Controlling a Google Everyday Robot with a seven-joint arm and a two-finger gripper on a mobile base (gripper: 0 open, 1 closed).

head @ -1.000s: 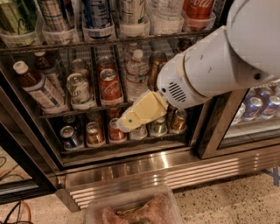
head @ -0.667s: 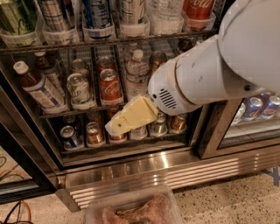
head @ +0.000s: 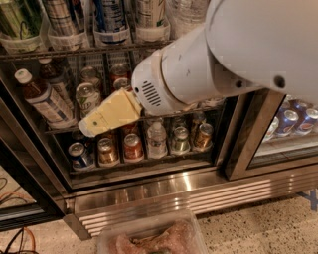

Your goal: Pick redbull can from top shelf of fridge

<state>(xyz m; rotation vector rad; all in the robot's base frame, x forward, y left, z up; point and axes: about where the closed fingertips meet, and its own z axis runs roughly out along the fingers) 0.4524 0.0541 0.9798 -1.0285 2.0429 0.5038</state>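
Note:
The redbull can [head: 63, 17], slim and silver with dark checked panels, stands in a clear cup on the top shelf [head: 74, 51] at the upper left, cut off by the frame's top edge. A blue-and-white striped tall can [head: 112, 15] stands to its right. My gripper [head: 89, 128], yellowish on a large white arm [head: 198, 74], points down-left in front of the middle rack, well below the redbull can and a little to its right. It holds nothing. The fridge's steel grille [head: 198, 196] runs along the bottom.
The middle rack holds a brown bottle [head: 42, 96] and soda cans [head: 87, 96]. The lowest rack holds small cans [head: 133, 147]. A black door frame [head: 238, 134] separates a right section with blue cans [head: 293, 121]. A clear plastic tub [head: 149, 238] and cables [head: 15, 238] lie on the floor.
The arm has swung left and fills more of the view. The gripper has moved left and slightly up, from the centre of the lower rack to the left part of the middle rack.

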